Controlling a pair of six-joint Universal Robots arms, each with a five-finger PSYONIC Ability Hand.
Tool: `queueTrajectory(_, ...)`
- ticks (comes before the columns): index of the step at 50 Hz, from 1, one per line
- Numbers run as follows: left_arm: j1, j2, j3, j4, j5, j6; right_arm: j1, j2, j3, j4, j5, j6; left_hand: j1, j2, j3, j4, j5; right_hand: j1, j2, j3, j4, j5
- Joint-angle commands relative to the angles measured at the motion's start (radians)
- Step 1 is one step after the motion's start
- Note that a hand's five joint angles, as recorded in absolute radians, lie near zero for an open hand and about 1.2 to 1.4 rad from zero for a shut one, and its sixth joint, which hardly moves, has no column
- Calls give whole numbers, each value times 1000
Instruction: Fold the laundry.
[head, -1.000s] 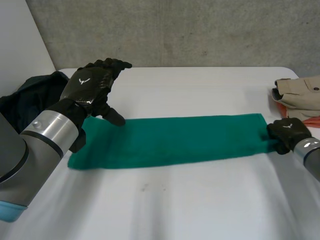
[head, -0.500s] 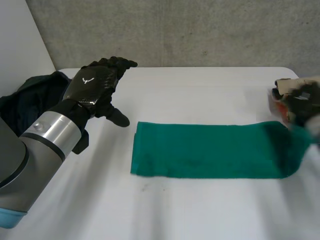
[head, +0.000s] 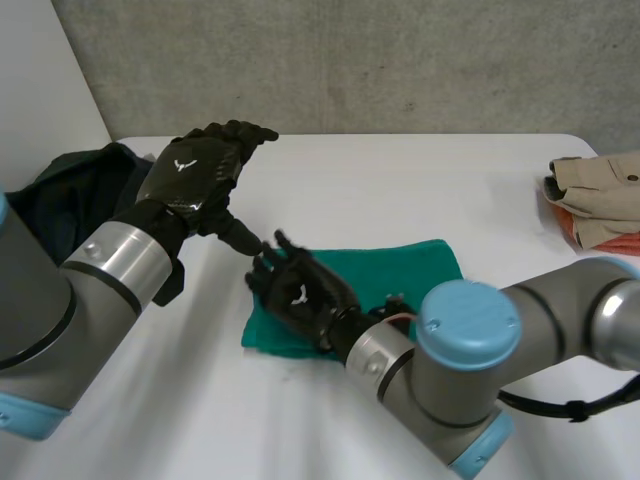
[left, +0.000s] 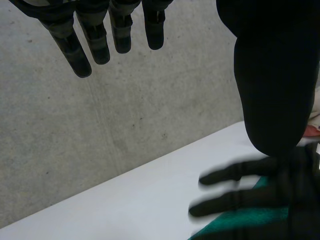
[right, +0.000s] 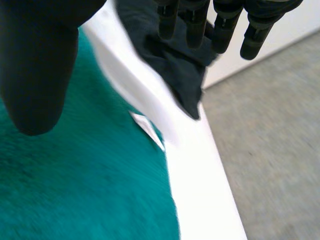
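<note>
Now the green towel (head: 415, 265) lies doubled mid-frame on the desk (head: 400, 180), the right hand (head: 300, 298) spread open over its left end, likely to flatten the fold, while the left hand (head: 200, 170) hovers open at upper left, clear of it.

White table (head: 400, 180) stretches wide, its far edge up against a grey concrete wall. Near the middle lies a green cloth (head: 420, 265), a short rectangle, flat on the tabletop. Over at the left edge there's a dark garment (head: 70, 195), bunched in a loose heap. Far right edge, a beige garment (head: 600, 195) sits folded on top of something orange-red (head: 620, 243), well apart from the green cloth, with bare white tabletop between them.
</note>
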Motion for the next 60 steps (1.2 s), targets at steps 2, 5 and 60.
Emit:
queueTrajectory(2, -39, -81, 75, -1, -6, 73, -169, -187, 79, 138, 108, 258, -17, -15, -19, -9, -30, -57, -38, -41, -47, -46)
queueTrajectory(5, -82, -117, 100, -1, -14, 91, -230, -192, 94, 257, 115, 341, -17, -15, -19, -9, -30, -57, -38, -41, -47, -46)
queueTrajectory(60, -108, -173, 169, -15, -34, 42, -274, -295, 32, 252, 59, 670, 36, 37, 33, 44, 23, -57, -38, -41, -47, -46)
